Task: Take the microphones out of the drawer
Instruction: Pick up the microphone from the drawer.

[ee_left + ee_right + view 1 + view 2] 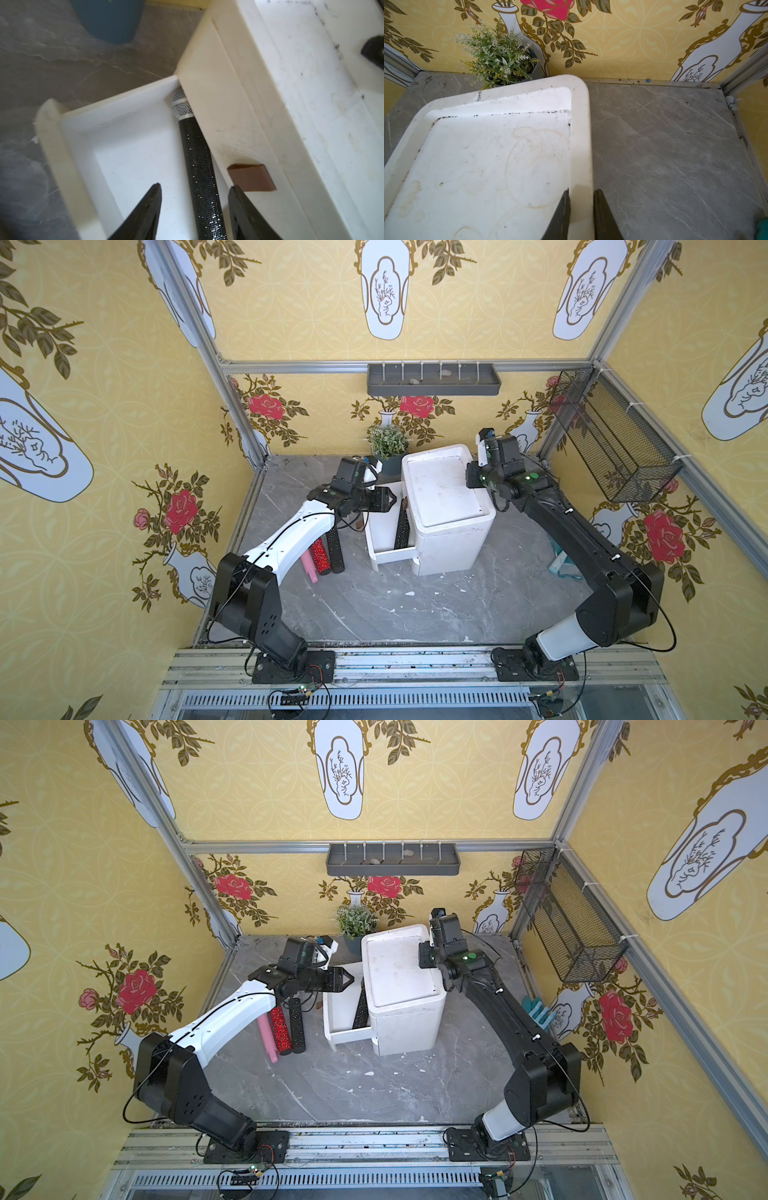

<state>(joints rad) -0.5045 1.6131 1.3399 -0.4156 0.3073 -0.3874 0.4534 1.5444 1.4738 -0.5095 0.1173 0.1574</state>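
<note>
A black glitter microphone [402, 526] [360, 1009] [197, 162] with a silver mesh head lies in the pulled-out white drawer [390, 556] [128, 104], along the side nearest the white cabinet [444, 489]. My left gripper [392, 502] [351, 979] [195, 186] hovers over the drawer, open. Its fingers stand on either side of the microphone's handle, with gaps on both sides. My right gripper [471, 479] [582, 191] is shut on the raised rim [581, 124] of the cabinet's top, at its right edge.
Pink [309, 566], red glitter [320, 556] and black glitter [336, 549] sticks lie on the table left of the drawer, under my left arm. A potted plant [388, 441] stands behind the cabinet. A teal object [559, 564] lies by the right wall.
</note>
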